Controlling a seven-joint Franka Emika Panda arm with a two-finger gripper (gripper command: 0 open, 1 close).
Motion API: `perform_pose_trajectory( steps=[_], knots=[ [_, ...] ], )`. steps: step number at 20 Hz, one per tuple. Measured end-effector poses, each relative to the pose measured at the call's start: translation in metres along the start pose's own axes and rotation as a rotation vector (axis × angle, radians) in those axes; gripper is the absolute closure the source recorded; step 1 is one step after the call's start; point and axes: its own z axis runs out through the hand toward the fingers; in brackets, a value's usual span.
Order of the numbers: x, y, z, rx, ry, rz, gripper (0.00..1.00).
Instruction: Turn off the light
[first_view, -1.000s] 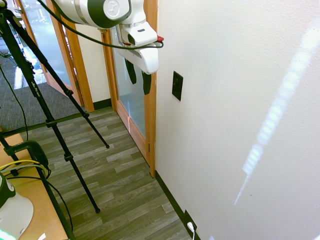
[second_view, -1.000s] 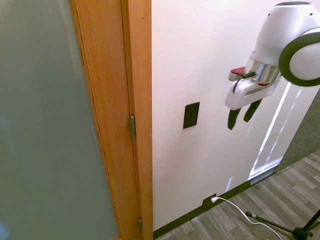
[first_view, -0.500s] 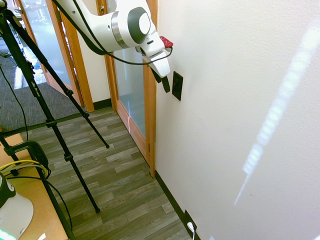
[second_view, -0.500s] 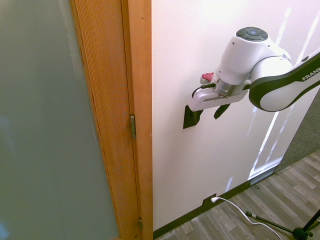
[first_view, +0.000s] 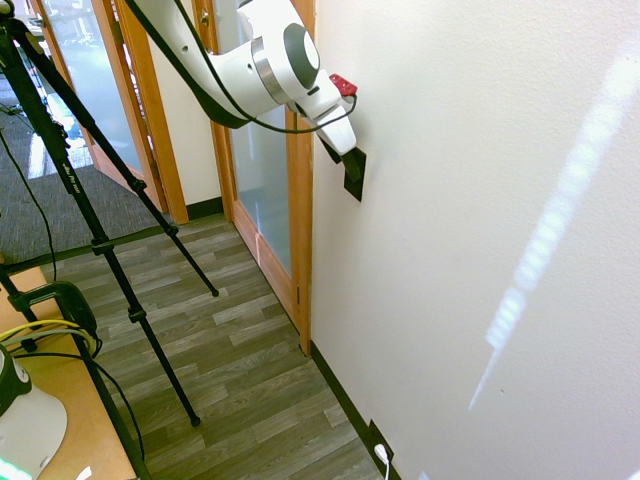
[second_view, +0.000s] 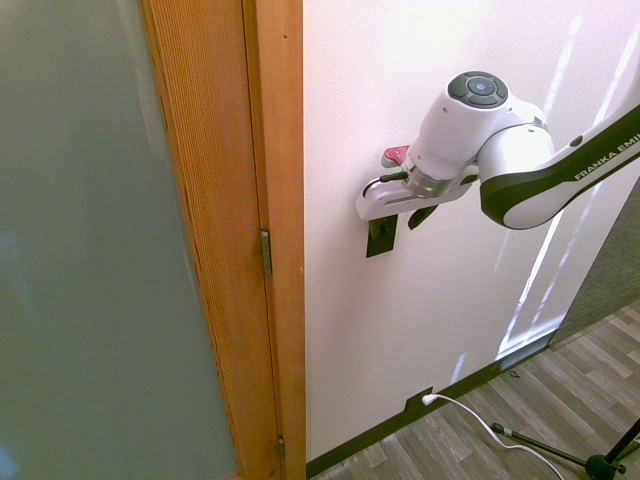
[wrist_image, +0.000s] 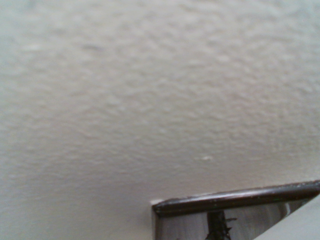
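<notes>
One small black rectangular switch plate (first_view: 354, 181), one black outlet plate with white plug (first_view: 378, 446), one white robot arm (first_view: 262, 72), two wood-framed frosted-glass doors (first_view: 262, 190).

A white textured wall (first_view: 480, 200) meets a wood-framed frosted-glass door (second_view: 90, 250) above grey plank flooring (first_view: 240, 370).

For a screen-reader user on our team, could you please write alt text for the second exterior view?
A white robot arm reaches in from the right, its gripper open and pressed up close to the black switch plate on a white wall, covering the plate's upper part. A wooden door frame with frosted glass stands to the left, and a white plug sits in a baseboard outlet.
</notes>
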Motion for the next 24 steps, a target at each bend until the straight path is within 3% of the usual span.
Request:
perform_pose_trajectory(
  steps=[18,24],
  knots=[
    [0.015,0.013,0.014,0.089,-0.055,0.064,1.0],
    [0.003,0.014,0.038,0.061,-0.072,0.055,1.0]
  ],
)
